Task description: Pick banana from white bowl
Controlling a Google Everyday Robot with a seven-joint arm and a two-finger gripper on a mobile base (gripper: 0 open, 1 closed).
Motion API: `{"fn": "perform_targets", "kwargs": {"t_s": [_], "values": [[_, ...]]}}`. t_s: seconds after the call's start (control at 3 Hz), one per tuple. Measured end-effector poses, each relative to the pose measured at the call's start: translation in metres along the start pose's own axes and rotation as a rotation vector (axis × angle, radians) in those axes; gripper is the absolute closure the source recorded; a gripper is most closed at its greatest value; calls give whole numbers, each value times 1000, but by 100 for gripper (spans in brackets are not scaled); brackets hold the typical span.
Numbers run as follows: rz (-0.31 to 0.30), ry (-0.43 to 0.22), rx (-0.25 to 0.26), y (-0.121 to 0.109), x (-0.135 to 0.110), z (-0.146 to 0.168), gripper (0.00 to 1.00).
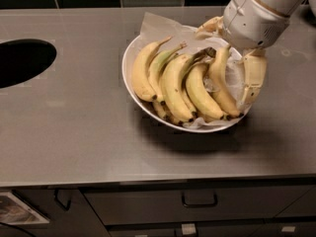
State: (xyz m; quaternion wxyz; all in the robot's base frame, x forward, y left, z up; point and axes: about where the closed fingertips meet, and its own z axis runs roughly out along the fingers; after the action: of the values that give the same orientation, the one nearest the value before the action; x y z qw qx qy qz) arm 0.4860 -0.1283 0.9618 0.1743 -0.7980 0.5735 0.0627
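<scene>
At the upper right, the gripper [226, 65] hangs over the white bowl [127, 82], fingers [253, 78] spread wide around the banana [217, 83].

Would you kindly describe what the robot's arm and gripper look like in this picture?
The arm ends in a bulky, rounded white housing with a thin tan band around it. The gripper, at the right rim of the white bowl, is smooth pale cream plastic. No cables or markings show.
</scene>
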Motion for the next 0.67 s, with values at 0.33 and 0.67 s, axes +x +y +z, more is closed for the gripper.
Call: {"fn": "perform_targets", "kwargs": {"t_s": [0.33, 0.67], "values": [[-41, 22, 6, -12, -12, 0, 0], [-107, 90, -7, -23, -40, -1, 6]]}}
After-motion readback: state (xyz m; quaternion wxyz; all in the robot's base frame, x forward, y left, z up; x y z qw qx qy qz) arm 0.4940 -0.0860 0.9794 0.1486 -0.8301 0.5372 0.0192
